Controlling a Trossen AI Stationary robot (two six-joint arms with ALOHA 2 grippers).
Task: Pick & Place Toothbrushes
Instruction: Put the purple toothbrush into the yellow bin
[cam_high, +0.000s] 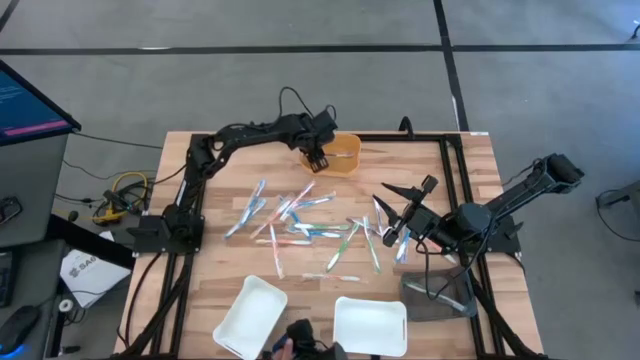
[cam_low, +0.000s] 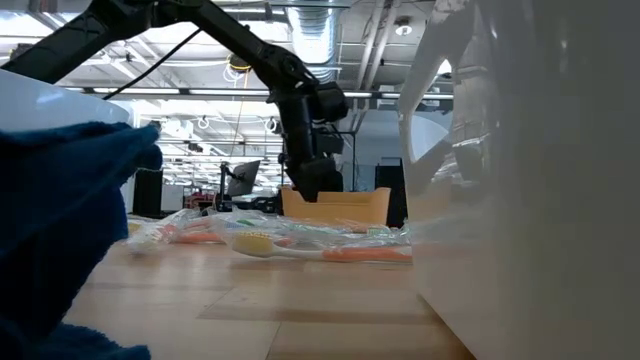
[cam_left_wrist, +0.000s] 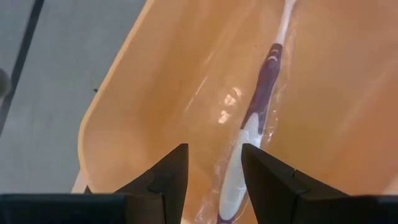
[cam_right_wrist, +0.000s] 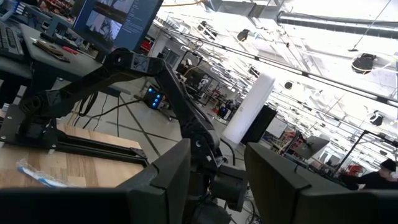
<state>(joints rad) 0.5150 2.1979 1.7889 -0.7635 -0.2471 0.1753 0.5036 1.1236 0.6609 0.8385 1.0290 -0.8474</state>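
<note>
The table (cam_high: 200, 215) carries everything, and the orange bin (cam_high: 345, 155) at its far edge serves as the landmark here.

Largest first: there is one table, then two white trays (cam_high: 250, 315) at the near edge, far from the orange bin, one dark grey tray (cam_high: 432, 298) to the right of them, and the one orange bin. The toothbrushes (cam_high: 300, 222) lie scattered on the table between the bin and the white trays; roughly fifteen, though overlaps make an exact count impossible. One more, a purple-and-white toothbrush (cam_left_wrist: 252, 121) in clear wrap, lies inside the bin.

The left gripper (cam_high: 316, 158) hangs over the bin's near-left rim, its fingers apart and holding nothing, with the wrapped brush just below them. The right gripper (cam_high: 397, 228) is raised above the right end of the scatter, well to the near-right of the bin, fingers apart and empty.

Risks, as I judge them: the left gripper could catch the bin's rim or the loose wrap as it lifts away, dragging the brush back out or shifting the light bin. The right gripper, reaching into crossed brushes, could pinch two at once or grip only slippery wrap and drop one short of the bin.
</note>
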